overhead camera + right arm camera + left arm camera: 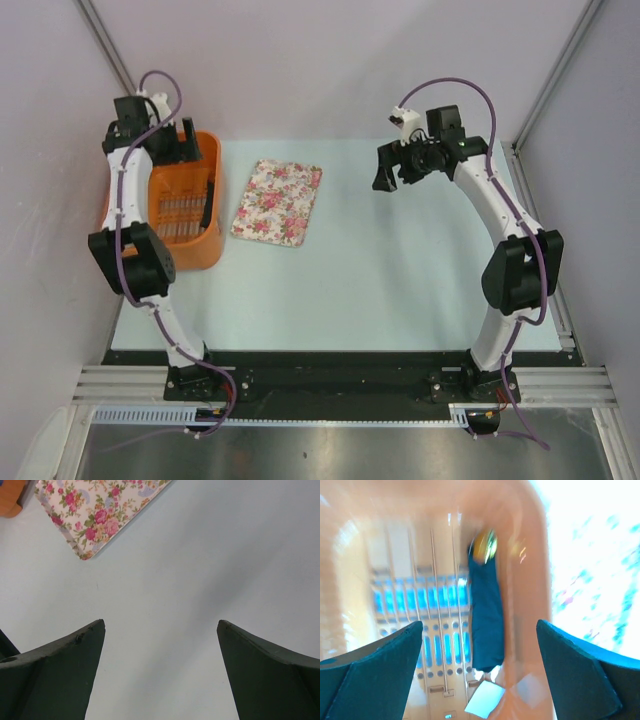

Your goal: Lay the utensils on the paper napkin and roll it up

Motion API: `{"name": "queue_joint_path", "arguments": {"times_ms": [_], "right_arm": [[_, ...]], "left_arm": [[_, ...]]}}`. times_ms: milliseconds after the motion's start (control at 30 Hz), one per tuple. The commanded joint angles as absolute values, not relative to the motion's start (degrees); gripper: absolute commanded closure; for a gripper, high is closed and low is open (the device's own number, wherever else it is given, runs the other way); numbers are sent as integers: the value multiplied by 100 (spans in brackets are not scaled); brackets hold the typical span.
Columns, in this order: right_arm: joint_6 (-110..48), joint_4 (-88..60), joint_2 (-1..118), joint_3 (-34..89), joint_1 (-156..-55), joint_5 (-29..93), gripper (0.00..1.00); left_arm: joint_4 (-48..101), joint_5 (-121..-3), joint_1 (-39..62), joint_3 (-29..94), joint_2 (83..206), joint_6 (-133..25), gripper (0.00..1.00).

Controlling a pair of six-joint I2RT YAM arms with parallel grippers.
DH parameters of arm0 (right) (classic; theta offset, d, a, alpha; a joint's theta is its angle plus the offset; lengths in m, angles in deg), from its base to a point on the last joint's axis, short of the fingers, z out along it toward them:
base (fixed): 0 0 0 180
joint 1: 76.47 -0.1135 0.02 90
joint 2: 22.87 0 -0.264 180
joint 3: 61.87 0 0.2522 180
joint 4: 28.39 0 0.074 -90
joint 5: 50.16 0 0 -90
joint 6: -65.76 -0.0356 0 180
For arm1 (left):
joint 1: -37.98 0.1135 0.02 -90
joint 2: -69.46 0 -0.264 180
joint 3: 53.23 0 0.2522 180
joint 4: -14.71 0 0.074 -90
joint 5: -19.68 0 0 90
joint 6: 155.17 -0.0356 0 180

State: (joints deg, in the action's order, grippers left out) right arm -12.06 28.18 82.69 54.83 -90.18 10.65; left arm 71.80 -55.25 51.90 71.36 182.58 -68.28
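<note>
The pale blue-white flat counter [400,280] carries an orange slotted plastic basket [196,252] at its left edge. A pink-and-white floral rectangular cloth [278,202] lies just beside it.

The basket [200,255] at the table's [400,280] left holds the paper napkin [487,615] and utensils [485,545]; the cloth [278,202] lies just right.

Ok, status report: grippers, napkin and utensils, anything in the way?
Left gripper open over the orange basket. Right gripper open over the table. Black napkin and gold-headed spoon both in the basket. Floral cloth beside it, not obstructing.
</note>
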Motion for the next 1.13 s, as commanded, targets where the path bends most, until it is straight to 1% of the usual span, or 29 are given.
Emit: {"name": "queue_joint_path", "arguments": {"times_ms": [0,67,167,267,300,500,567,633,667,800,833,933,1100], "right_arm": [[-1580,2212,7891,5333,-8860,882,0],[-1782,1958,7698,5201,-8807,899,0],[-2055,1676,7391,4963,-8745,943,0],[-2292,1570,7092,4683,-8667,1031,0],[-2327,1561,7004,4595,-8649,1075,0],[-2398,1499,6126,3453,-8412,1312,0],[-2547,1447,5906,3136,-8333,1356,0],[-2556,1429,5651,2600,-8253,1453,0],[-2522,1429,5572,2398,-8227,1575,0],[-2442,1192,5133,1371,-8130,1690,0],[-2442,1052,5070,1246,-8121,1673,0],[-2442,902,4824,964,-8130,1708,0],[-2442,778,4315,656,-8130,1778,0]], "left_arm": [[7521,-5915,4881,8444,17695,-7114,0],[7821,-5881,4740,8900,17643,-7219,0],[7997,-5819,4257,8965,17362,-7526,0],[8366,-5784,3494,8877,17124,-7791,0],[8419,-5775,3099,8798,17002,-7835,0],[8130,-5652,1771,7332,16641,-7757,0],[7805,-5939,1393,6745,16640,-7398,0],[7682,-5802,1215,6409,16684,-7132,0],[7568,-5819,1110,5972,16693,-7045,0],[6910,-5792,1091,4932,16667,-6666,0],[6751,-5871,1091,4521,16623,-6666,0],[6346,-6126,1091,3931,16325,-6648,0],[5994,-6363,1091,3516,15684,-6684,0]]}}
